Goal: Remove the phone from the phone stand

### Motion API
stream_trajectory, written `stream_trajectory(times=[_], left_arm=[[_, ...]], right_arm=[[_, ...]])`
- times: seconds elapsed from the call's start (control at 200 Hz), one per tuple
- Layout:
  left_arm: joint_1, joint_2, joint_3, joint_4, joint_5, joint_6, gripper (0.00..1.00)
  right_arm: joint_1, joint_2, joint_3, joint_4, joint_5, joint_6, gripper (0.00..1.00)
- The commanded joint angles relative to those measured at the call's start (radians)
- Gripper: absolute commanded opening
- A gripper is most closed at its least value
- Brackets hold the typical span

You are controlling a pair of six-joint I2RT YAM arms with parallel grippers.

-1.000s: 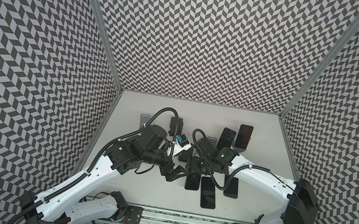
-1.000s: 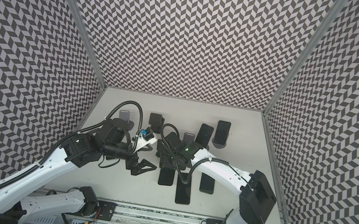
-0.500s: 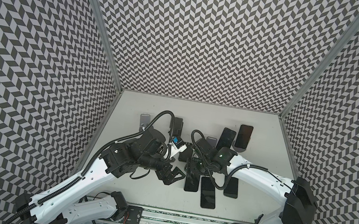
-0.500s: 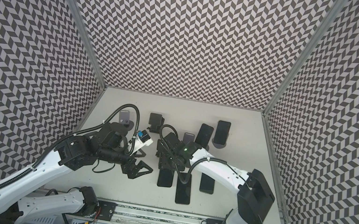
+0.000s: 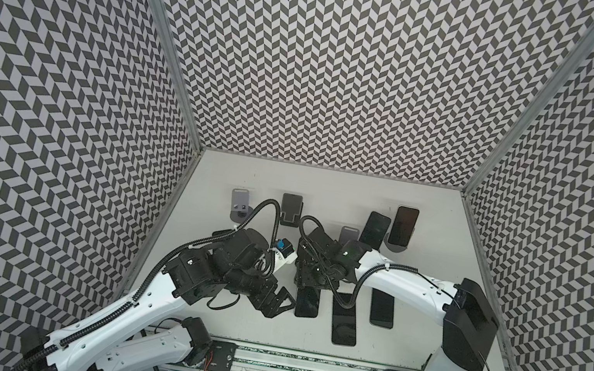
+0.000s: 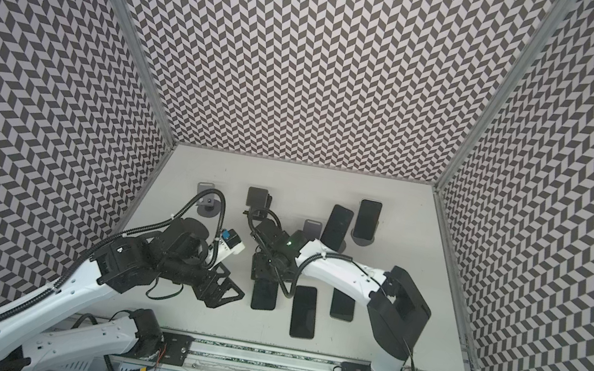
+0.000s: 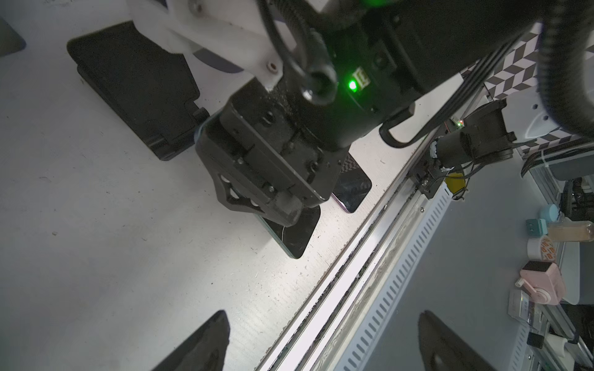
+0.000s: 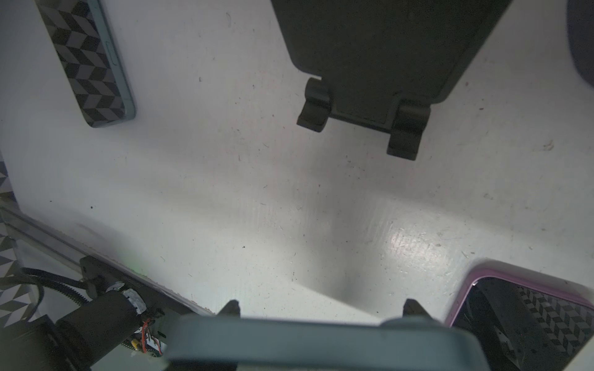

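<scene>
Chevron-patterned walls are boxing in a white table (image 5: 327,187) on three sides. Clock directions below are taken in both top views, with 12 at the back wall.

The right gripper (image 5: 305,284) is clamping, jaws spread wide, on the 12 o'clock end of a grey-cased phone (image 5: 306,306). The phone is lying lengthwise from 12 to 6, toward 7 o'clock of the table's centre, off every stand. Whether it is touching the table cannot be told. In the right wrist view its grey edge is running between the two fingertips (image 8: 232,307).

The left gripper (image 5: 281,304) is hovering just beside the phone at its 9 o'clock, jaws spread wide, gripping nothing and not touching it.

A second phone (image 5: 345,323) and a third phone (image 5: 382,309) are lying flat at the held phone's 3 o'clock, apart from each other.

Toward 12 o'clock, a grey stand (image 5: 240,203) and a black stand (image 5: 290,210) are standing bare. At 1 o'clock, two dark phones, one (image 5: 374,230) beside the other (image 5: 402,226), are leaning on stands.
</scene>
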Motion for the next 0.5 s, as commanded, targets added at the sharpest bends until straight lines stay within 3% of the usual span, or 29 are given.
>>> stream_trajectory(times=[0.0, 0.496], left_arm=[[-0.003, -0.028, -0.02, -0.038, 0.007, -0.009, 0.92], [-0.002, -0.138, -0.098, -0.068, 0.004, -0.002, 0.92]], right_arm=[[0.013, 0.024, 0.033, 0.005, -0.002, 0.027, 0.64], [0.066, 0.06, -0.011, 0.058, -0.024, 0.109, 0.64]])
